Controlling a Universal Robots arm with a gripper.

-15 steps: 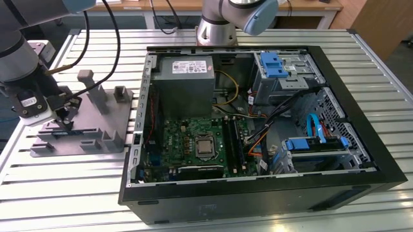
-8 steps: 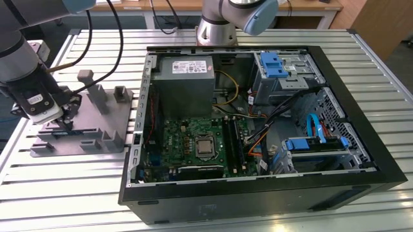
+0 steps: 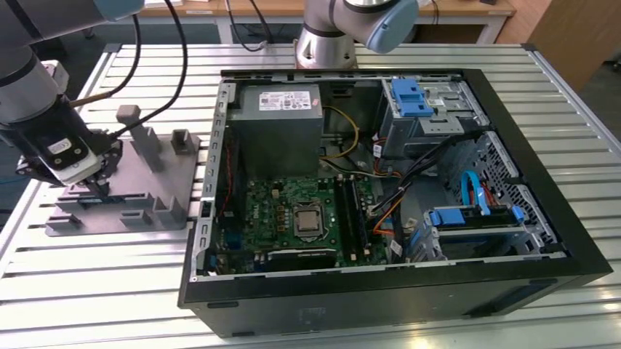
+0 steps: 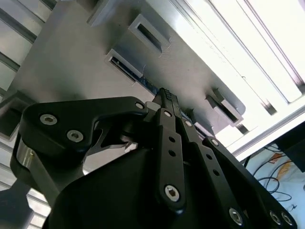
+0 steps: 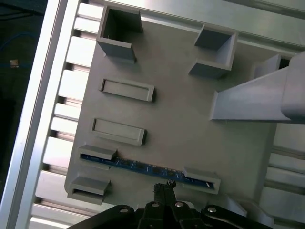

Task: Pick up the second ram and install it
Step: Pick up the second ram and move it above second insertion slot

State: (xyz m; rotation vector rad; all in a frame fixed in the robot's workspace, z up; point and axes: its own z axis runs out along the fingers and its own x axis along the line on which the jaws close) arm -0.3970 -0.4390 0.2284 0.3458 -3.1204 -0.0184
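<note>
Now pincer [image 5: 164,187] closed, tips together, just beside second ram [image 5: 143,166] standing in grey tray [image 5: 181,124]

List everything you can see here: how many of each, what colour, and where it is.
second ram: one, dark bluish, standing on edge in the tray's holders, just ahead of the gripper
tray: one, grey, on the table at the exterior view's left
computer case: one, black, open, beside the tray
motherboard: one, green, inside the case
power supply: one, grey, inside the case next to the motherboard
drive brackets: two, blue, in the case at the exterior view's right
table: one, silver slats, under everything
gripper: one, black, over the tray by the ram
</note>
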